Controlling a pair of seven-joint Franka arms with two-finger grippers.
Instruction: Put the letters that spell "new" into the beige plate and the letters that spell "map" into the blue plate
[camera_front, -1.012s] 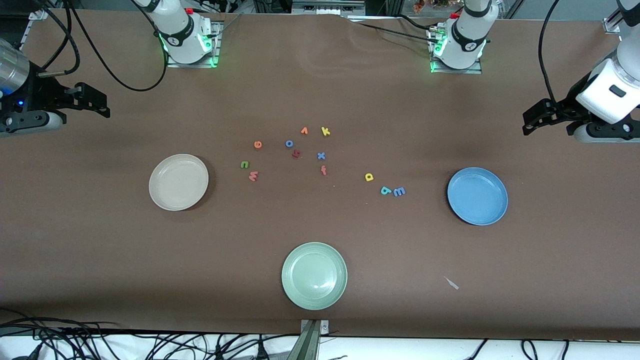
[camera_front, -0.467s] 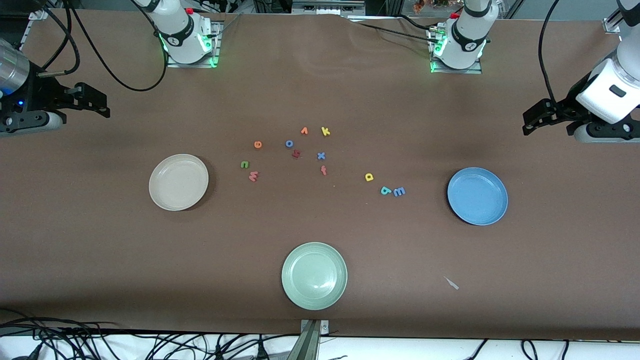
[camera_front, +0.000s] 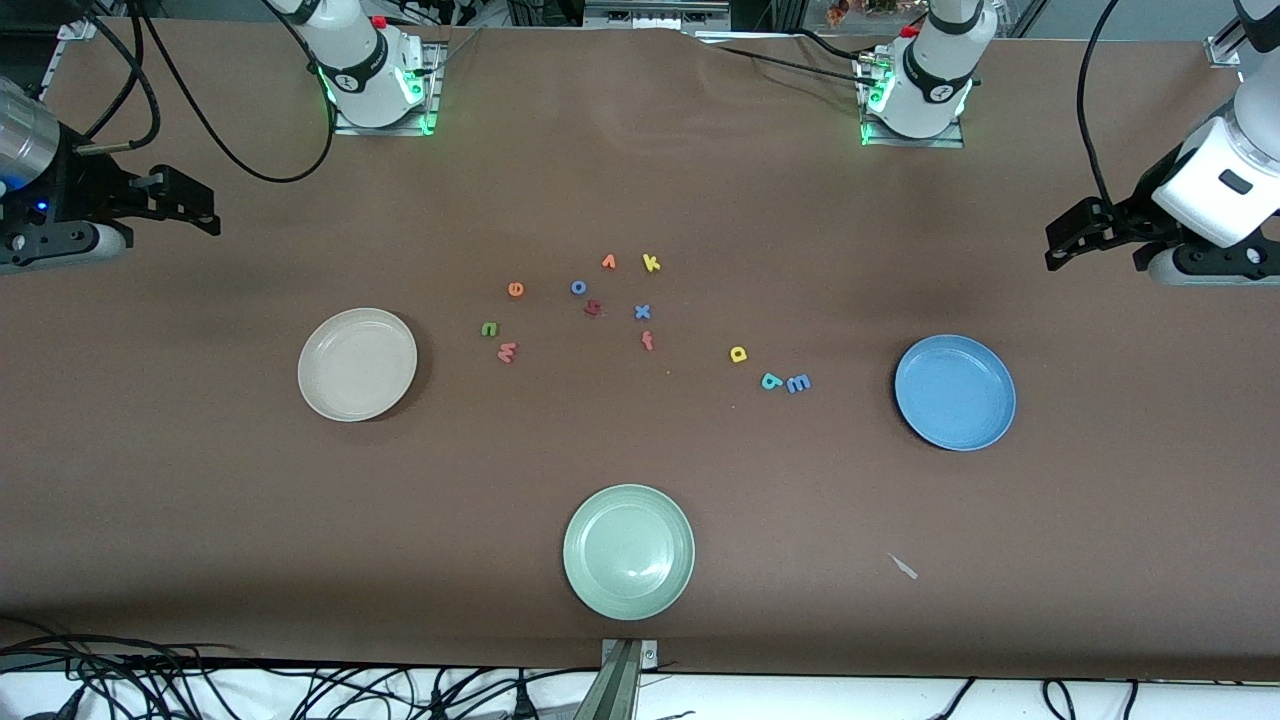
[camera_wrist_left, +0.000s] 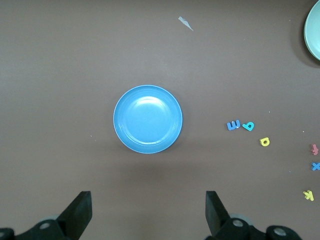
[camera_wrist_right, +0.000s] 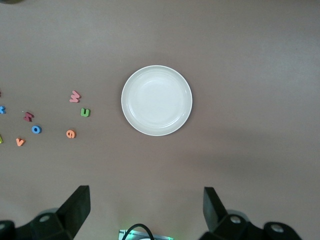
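Black fingers (camera_wrist_left: 80, 212) of the left gripper (camera_wrist_left: 148, 215) stand spread as wide as they go, holding nothing, hanging high over bare tabletop (camera_front: 1100, 500) at the left arm's end, just off the blue plate (camera_front: 955, 392). The right gripper (camera_wrist_right: 145, 210) is the same: jaws wide apart, nothing between them, up in the air over the right arm's end of the tabletop, short of the beige plate (camera_front: 357, 364). Both arms wait.

Neither plate has anything in it. The blue "m" (camera_front: 798, 383) and teal "a" (camera_front: 770, 380) lie touching or nearly so, on the cloth between the tabletop's middle and the blue plate, with the yellow "p" (camera_front: 738, 353) near them, a little farther from the front camera. Toward the beige plate sit the green "n" (camera_front: 489, 328) and, just nearer the front camera, the pinkish-red "w" (camera_front: 507, 351); the orange "e" (camera_front: 515, 289) lies apart from them, farther from the front camera.

Mid-table, a loose cluster: blue "o" (camera_front: 578, 287), orange "v" (camera_front: 608, 262), yellow "k" (camera_front: 651, 263), blue "x" (camera_front: 642, 312), red "f" (camera_front: 647, 341), and a dark red letter (camera_front: 592, 308) I cannot read. A pale green plate (camera_front: 628, 551) rests near the tabletop's front edge, with a small pale scrap (camera_front: 903, 566) toward the left arm's end.
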